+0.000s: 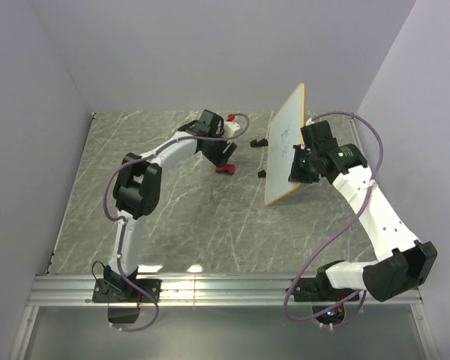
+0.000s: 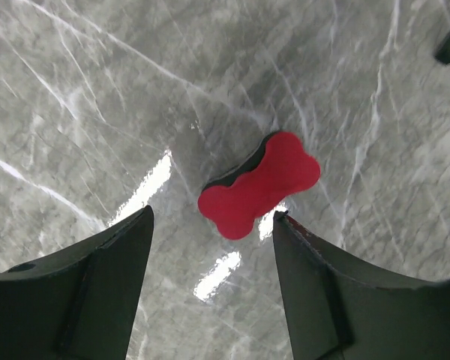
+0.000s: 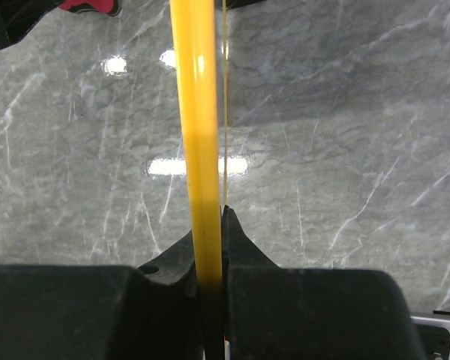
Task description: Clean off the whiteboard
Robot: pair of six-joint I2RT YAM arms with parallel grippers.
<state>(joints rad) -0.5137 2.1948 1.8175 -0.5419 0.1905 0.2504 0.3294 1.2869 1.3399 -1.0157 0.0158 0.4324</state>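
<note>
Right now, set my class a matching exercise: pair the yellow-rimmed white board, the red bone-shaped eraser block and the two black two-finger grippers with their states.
Things:
1. yellow-rimmed whiteboard
2. red bone-shaped eraser
3. left gripper
4. right gripper

States:
A. open, above the eraser
B. lying flat on the grey marble table
C. shut on the board's edge
D. held up on edge

Pairs: 1-D, 2-B, 3-A, 4-C
</note>
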